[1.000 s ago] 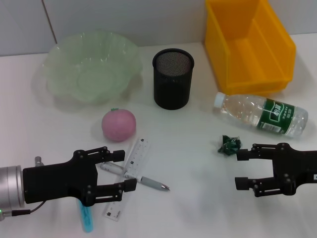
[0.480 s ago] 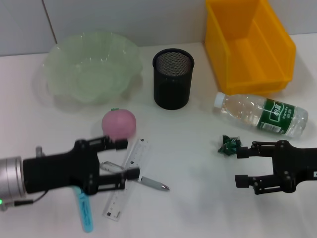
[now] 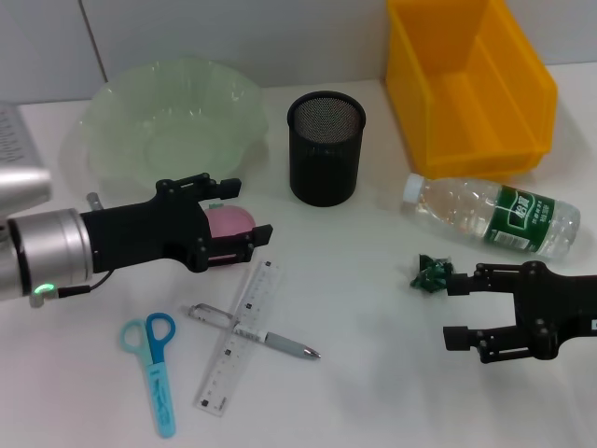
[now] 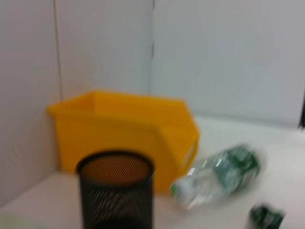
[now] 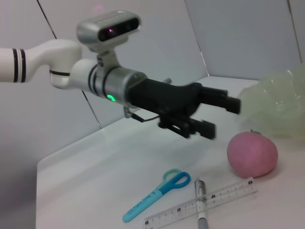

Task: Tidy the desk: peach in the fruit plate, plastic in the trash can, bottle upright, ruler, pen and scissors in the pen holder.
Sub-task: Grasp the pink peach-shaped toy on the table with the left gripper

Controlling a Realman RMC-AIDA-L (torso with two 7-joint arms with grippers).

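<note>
Since a second ago the left pincer point(image 3: 238, 217) has travelled from above the stationery up to the pink peach point(image 3: 229, 224), uncovering the blue-handled scissors point(image 3: 154, 369); it now hangs with its jaws spread above the fruit, not yet pinching it. The right pincer point(image 3: 457, 309), also spread and holding nothing, has barely shifted and sits just beside the crumpled green plastic wrapper point(image 3: 430, 273).

Judging from how things lie, none of the tidying is done. The peach rests on the white bench point(image 3: 373, 392) just in front of the pale green scalloped fruit plate point(image 3: 126, 112), which holds nothing. The black mesh pen holder point(image 3: 325, 147) looks empty, while the clear plastic ruler point(image 3: 239, 334), the silver pen point(image 3: 256, 332) crossing over it and the scissors all lie flat on the bench. The yellow plastic bin point(image 3: 466, 84), presumably the trash can, shows nothing inside. The clear water bottle with a green label point(image 3: 492, 216) lies on its side just in front of that bin.
</note>
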